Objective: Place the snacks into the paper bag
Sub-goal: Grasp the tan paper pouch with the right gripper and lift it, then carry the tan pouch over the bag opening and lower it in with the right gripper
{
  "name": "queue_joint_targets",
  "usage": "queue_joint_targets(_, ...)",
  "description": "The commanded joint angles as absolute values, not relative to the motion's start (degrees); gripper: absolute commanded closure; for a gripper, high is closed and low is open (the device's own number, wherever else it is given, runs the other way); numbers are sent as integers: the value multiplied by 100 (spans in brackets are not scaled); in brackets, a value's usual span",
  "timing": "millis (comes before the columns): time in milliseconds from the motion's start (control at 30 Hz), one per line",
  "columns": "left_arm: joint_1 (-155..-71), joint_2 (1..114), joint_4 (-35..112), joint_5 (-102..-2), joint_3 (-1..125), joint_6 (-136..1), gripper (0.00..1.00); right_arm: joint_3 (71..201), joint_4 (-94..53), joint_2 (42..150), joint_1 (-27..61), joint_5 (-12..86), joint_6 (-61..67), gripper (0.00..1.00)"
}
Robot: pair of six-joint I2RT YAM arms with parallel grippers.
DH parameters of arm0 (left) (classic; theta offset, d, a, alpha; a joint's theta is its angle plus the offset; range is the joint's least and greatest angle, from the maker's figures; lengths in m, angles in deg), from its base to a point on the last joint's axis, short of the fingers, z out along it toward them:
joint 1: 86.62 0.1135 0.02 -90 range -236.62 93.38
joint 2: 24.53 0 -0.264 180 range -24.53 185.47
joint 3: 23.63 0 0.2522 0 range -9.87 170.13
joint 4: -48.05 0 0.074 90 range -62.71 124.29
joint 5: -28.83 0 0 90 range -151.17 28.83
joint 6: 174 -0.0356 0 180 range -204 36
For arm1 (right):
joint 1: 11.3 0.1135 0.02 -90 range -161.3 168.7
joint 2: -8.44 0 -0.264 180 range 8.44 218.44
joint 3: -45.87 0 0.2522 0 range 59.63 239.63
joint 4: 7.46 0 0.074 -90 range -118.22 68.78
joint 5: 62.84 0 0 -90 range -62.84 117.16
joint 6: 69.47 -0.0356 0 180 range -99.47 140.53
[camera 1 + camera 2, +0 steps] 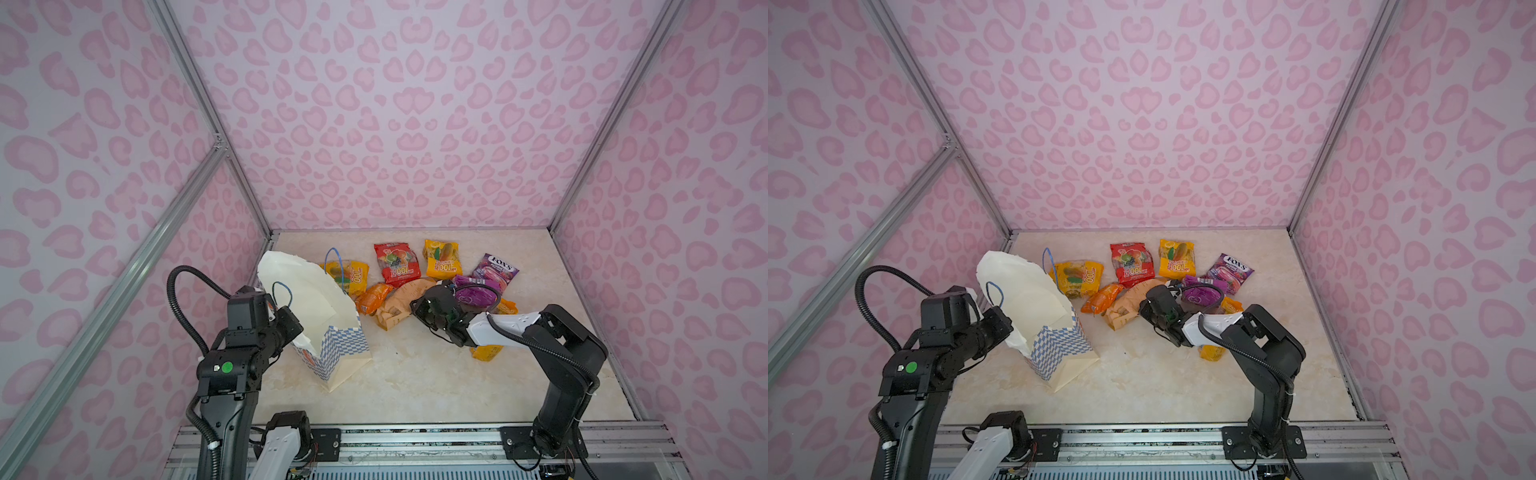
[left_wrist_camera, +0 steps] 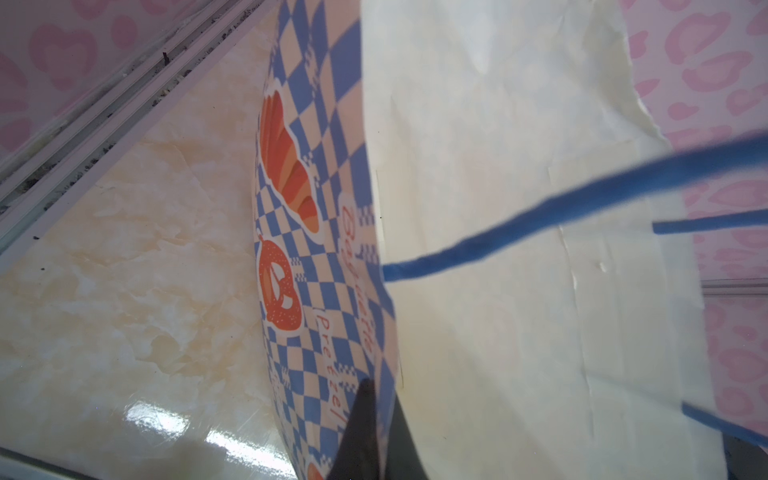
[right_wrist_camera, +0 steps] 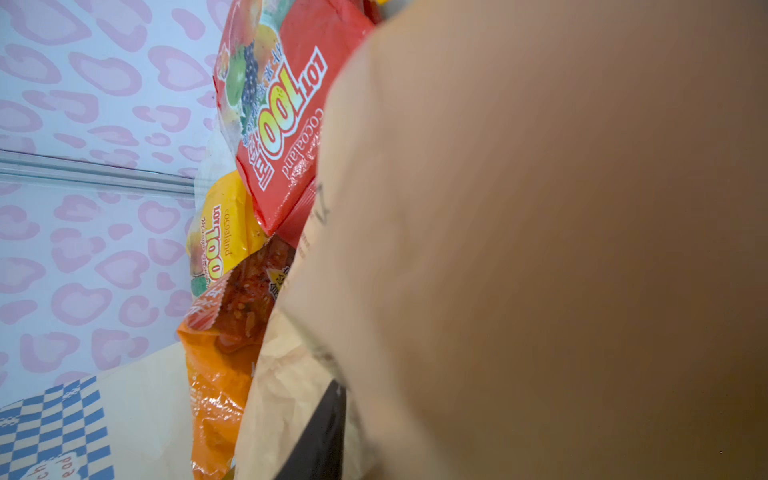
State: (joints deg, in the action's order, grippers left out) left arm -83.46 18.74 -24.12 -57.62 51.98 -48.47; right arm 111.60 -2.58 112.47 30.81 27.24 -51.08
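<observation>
Front left, left end effector (image 2: 380, 395): clamped on the paper bag (image 1: 332, 349) wall. Only the left wrist view shows the pinch; in both top views the wrist hides it.
Beside it, paper bag: stands leaning on the surface (image 1: 415, 386), mouth open.
Mid right, right end effector (image 1: 415, 309): at the tan paper packet (image 1: 399, 305). The right wrist view shows one finger (image 3: 324, 432) alongside it; grip, cannot tell.
Farther back, snacks: red packet (image 1: 396, 266), FOX'S packet (image 1: 494, 270) and others lie outside the bag.

The paper bag (image 1: 309, 291) was matt, creased white paper with fuzzy blue cord handles (image 2: 540, 220), the snacks (image 1: 397, 266) were glossy crinkled plastic beside a matt brown paper packet (image 1: 399, 305), and the bench (image 1: 436, 386) shone like polished marble.
</observation>
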Motion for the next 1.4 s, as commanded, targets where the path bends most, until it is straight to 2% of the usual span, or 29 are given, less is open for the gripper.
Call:
queue_joint_targets(0,-8346,1847,-2309,-5743,5265,-4967,97,11174,-69,11156,3089,2783,-5049,79)
queue_joint_targets(33,-8346,1836,-2317,-5750,5289,-5006,97,11156,-102,11052,3093,2746,-4984,84)
queue_joint_targets(333,-8346,1905,-2270,-5507,5505,-5504,97,11662,-1730,9760,3089,2351,-3518,100)
queue_joint_targets(500,-8346,1947,-2241,-5433,5552,-5643,97,12101,-2570,8876,3097,2052,-2540,100)
queue_joint_targets(667,-8346,1977,-2144,-5197,5561,-5719,97,12474,-2750,8069,3169,1986,-1567,100)
queue_joint_targets(833,-8346,1976,-2074,-4955,5526,-5739,97,12970,-2640,7728,3479,2103,-712,100)
queue_joint_targets(1000,-8348,1962,-1982,-4888,5449,-5702,97,13782,-2503,7937,4147,2301,29,100)
queue_joint_targets(1367,-8357,1889,-1894,-4869,5317,-5711,97,15774,-2843,9492,5234,2979,757,100)
